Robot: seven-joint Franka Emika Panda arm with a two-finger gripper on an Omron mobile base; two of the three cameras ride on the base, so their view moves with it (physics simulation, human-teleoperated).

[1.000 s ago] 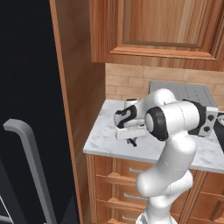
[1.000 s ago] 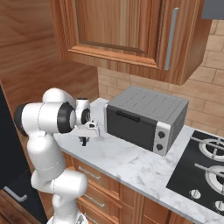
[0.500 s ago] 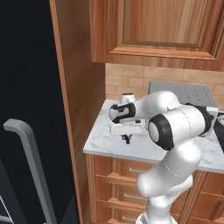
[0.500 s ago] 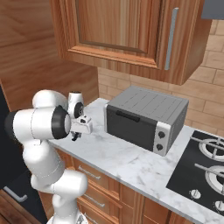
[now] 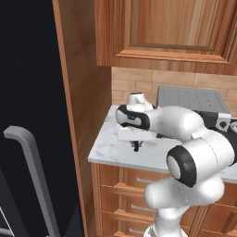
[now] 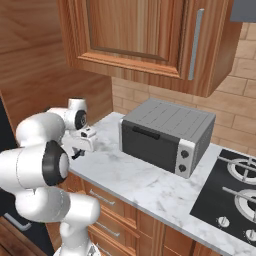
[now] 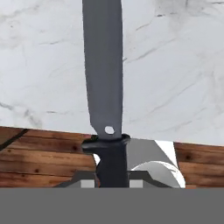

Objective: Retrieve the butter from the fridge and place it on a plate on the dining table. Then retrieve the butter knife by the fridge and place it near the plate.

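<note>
Knife-fetching step in hand. The hand (image 5: 135, 145) is closed tight on the handle of the butter knife (image 7: 103, 78), which the hand view shows gripped at its dark handle with the grey blade running straight out ahead of the fingers. Blade hangs over the white marble counter (image 5: 109, 148); whether it clears the surface or touches it cannot be told from these views, though the base views suggest the hand sits just above the counter top. Below the hand are the wooden drawer fronts. Beyond the hand, further along the counter, stands the grey toaster oven (image 6: 167, 134), well apart from the knife; past that, the stove top (image 6: 235, 192). To one side of the hand, the wood panel and then the black fridge (image 5: 28, 115) with its grey bar handle. Judgement: grasp looks complete, transport begun. Next move calls for a further lift clear of the counter, keeping the blade off the wood panel, then carrying it to the dining table and setting it near the plate.
</note>
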